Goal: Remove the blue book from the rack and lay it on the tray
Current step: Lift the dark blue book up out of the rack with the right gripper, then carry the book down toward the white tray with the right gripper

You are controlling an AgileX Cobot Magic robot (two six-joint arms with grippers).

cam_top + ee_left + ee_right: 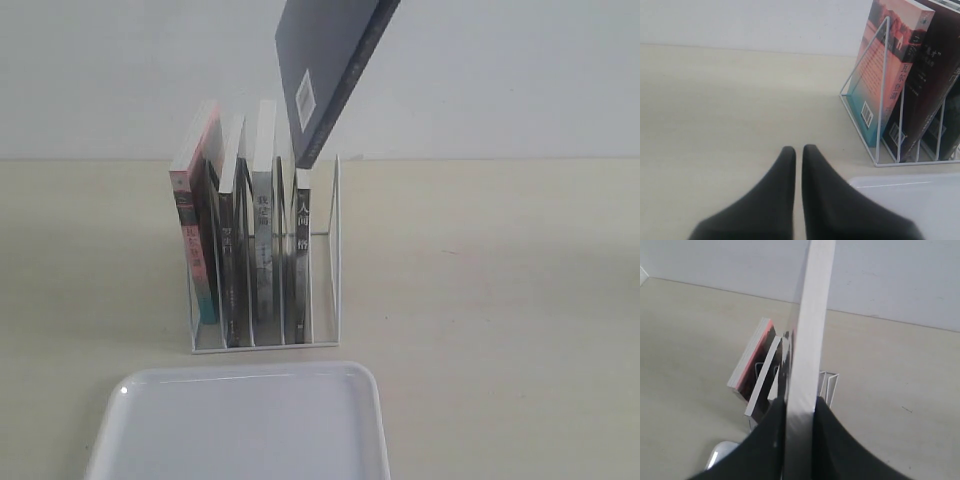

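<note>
One tray [240, 430], one rack [337, 250] holding four books [262, 240]; right jaws clamp the blue book [330, 70], left jaws closed.

blue book [330, 60] — top beyond frame

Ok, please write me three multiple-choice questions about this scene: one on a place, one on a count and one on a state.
1. Where is the blue book?
A. in a slot of the rack
B. in the air above the rack
C. in the left gripper

2. How many books stand in the rack?
A. two
B. four
C. six

3. How is the left gripper?
A. shut, holding nothing
B. wide open
C. shut on a book

Key: 1 B, the right gripper clamps the blue book, tilted over the rack. 2 B, four spines show in the exterior view. 3 A, its fingers nearly meet with nothing between them.
</note>
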